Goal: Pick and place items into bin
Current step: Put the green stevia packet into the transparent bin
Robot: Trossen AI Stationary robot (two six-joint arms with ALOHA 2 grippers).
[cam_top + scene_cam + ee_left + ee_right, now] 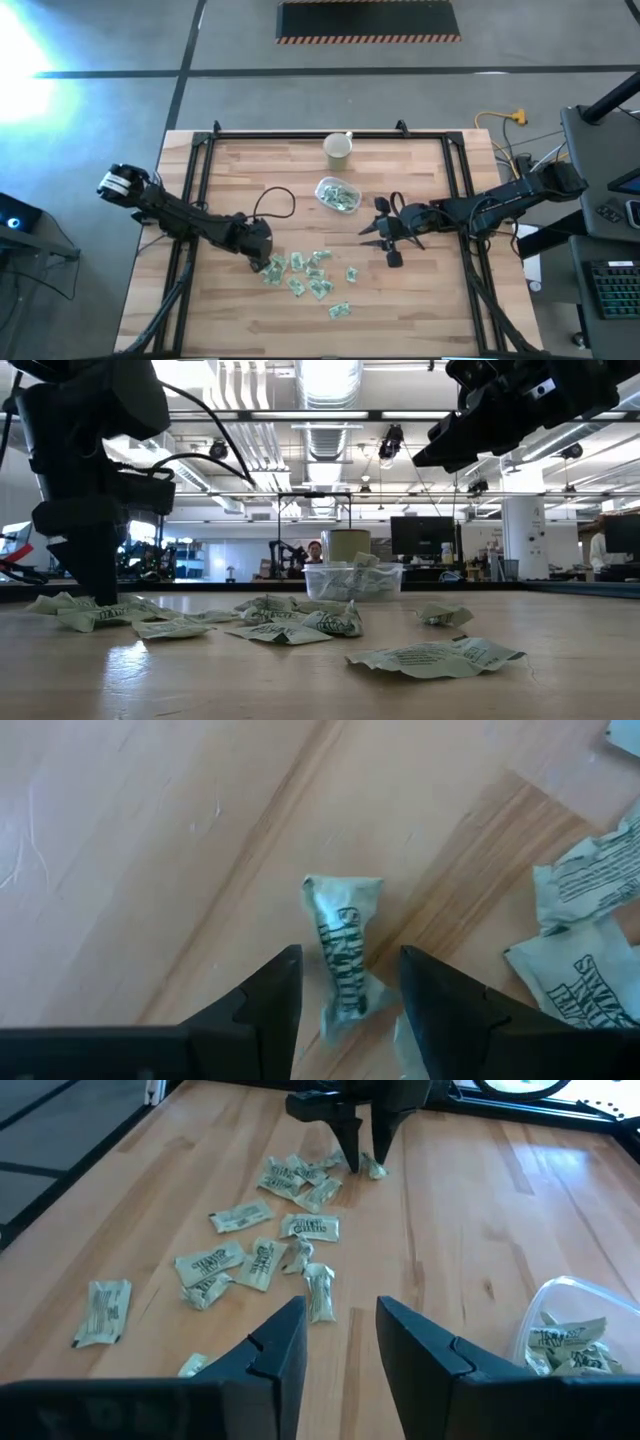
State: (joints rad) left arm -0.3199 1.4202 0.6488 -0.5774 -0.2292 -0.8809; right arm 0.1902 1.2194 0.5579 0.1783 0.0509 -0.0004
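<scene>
Packets are what I am sorting, but the biggest thing on my screens is the wooden table [420, 300]. Near its middle sits the bin [338, 194], a clear shallow tub already holding several packets. A cream cup [338, 149] stands just beyond the bin, toward the far edge. The loose packets [310, 275] lie scattered on the near side of the bin. My right gripper [385, 239] hovers beside the bin, fingers slightly parted and empty. My left gripper [262, 263] is down at the edge of the scatter, jaws parted around one crumpled packet [343, 955], not yet clamped. I judge these packets light, thin, crinkly and a little slippery; pinching across the narrow middle should hold best.
</scene>
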